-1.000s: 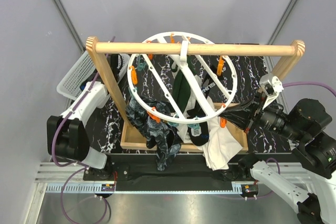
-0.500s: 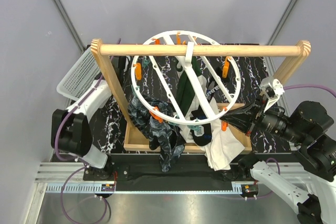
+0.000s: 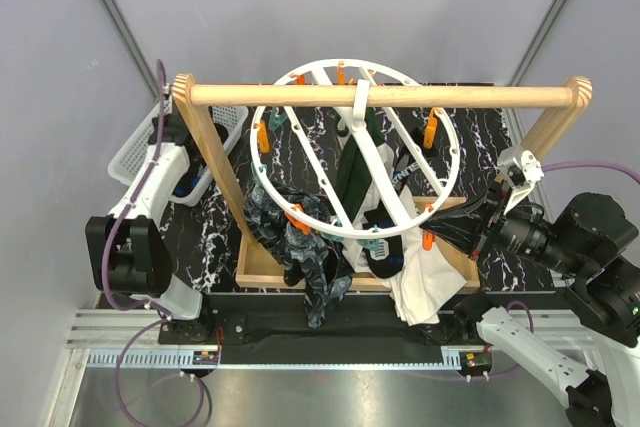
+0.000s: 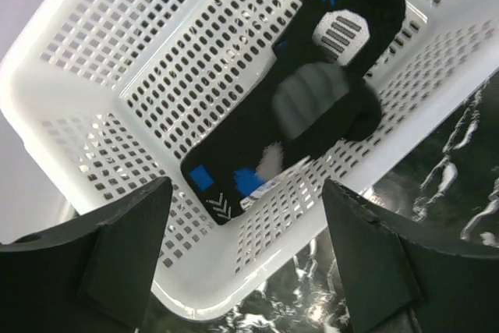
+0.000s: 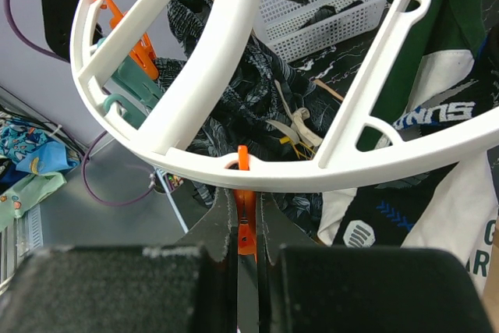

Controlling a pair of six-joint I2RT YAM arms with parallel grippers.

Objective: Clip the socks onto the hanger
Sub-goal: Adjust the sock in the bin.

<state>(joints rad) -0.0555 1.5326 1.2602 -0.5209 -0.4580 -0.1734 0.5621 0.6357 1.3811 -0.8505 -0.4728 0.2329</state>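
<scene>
The hanger (image 3: 450,162), a white spoked ring with orange pegs, hangs by its hook from the wooden rail (image 3: 480,96). Several socks lie loose under it: a mottled teal-grey sock (image 3: 305,252), a dark green sock (image 3: 350,175) and a black sock (image 3: 380,255). My right gripper (image 5: 245,202) is shut on an orange peg (image 5: 244,220) just under the ring's rim (image 5: 327,175). My left gripper (image 4: 243,193) stands open above the white mesh basket (image 4: 93,91). In that basket lies a black sock (image 4: 312,115) with blue and grey marks, touched by neither finger.
A larger white cloth (image 3: 420,285) lies at the ring's near right. The wooden frame's left post (image 3: 205,162) rises between the basket (image 3: 135,159) and the hanger. A marbled black mat (image 3: 215,237) covers the table under the frame.
My left arm has stayed over the basket, and its jaws have opened wide. The frame and hanger shifted slightly right. The right gripper stayed shut on the peg.
</scene>
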